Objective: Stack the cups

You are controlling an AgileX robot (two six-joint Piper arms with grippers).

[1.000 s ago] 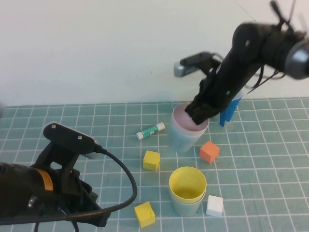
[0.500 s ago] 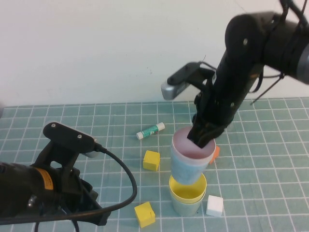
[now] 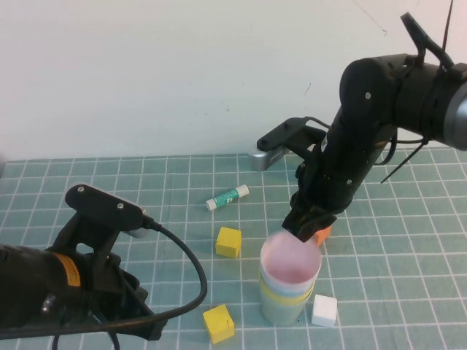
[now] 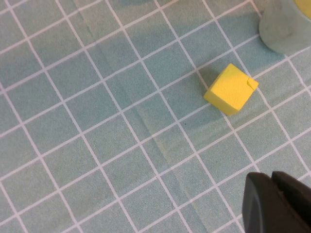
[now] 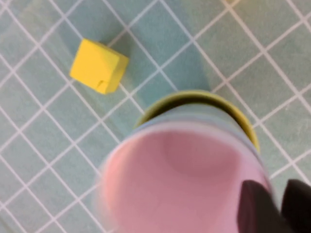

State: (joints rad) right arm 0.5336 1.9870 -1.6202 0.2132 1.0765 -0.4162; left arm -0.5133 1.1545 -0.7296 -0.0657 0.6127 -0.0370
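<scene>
Two cups [image 3: 290, 281] sit nested pink-topmost on our worktop [image 3: 408, 277], our right end effector [image 3: 309, 227] straddling the rim, grip uncertain, our left end effector [image 4: 279, 204] pressed together and parked.

2 cups [image 3: 289, 281] in 1 stack, 2 yellow cubes [image 3: 228, 241], 1 white cube [image 3: 324, 310], 1 orange cube [image 3: 322, 234], 1 glue stick [image 3: 227, 197].

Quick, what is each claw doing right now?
Left gripper: shut, holding nothing, parked above the table's near left.
Right gripper: at the far rim of the pink cup in the stack; open or gripping cannot be told.
</scene>
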